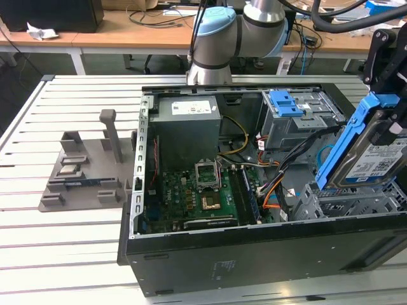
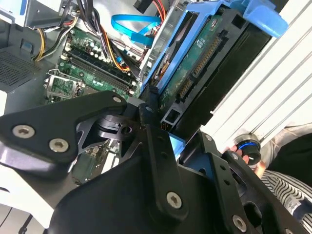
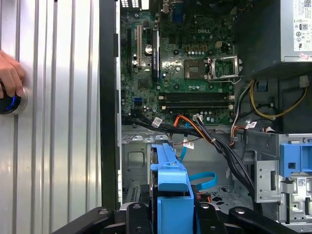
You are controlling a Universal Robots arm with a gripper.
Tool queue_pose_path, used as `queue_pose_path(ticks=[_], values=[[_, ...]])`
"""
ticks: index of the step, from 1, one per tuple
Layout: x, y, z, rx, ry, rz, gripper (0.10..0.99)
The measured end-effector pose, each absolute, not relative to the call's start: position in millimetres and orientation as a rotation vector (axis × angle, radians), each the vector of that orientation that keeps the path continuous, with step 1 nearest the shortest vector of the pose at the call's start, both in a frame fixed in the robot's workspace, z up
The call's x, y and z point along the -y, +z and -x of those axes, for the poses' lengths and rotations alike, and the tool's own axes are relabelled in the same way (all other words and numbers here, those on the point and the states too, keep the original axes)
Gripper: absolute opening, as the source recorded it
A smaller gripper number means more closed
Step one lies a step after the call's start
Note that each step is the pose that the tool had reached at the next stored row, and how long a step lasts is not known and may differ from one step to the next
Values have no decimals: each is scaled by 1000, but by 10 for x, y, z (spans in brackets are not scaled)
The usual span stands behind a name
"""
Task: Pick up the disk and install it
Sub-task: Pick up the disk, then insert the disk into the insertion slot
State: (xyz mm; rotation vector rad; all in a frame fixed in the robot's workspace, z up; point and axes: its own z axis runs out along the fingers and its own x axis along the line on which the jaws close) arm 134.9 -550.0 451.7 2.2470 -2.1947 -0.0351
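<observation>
My gripper [image 1: 388, 95] is clamped on the disk [image 1: 372, 159], gripping it across its faces with one finger over the silver face; I hold it tilted, label outward, above the drive cage [image 1: 356, 200] at the open computer case's [image 1: 254, 248] corner on the exterior view's right, clear of the orange cables [image 3: 195, 127], lined up with the bay.

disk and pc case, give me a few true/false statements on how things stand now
1. The fingers grip the disk. True.
2. The disk lies flat in its bay. False: it is tilted, raised above the drive cage.
3. The computer case is open, its motherboard exposed. True.
4. The grey fixture sits inside the case. False: it stands on the table, at the exterior view's left of the case.
</observation>
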Motion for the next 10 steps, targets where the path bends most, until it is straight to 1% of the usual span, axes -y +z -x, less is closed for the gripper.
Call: queue_pose_path(ticks=[10], values=[[5486, 4460, -1353, 2193, -35, -2248, 369]])
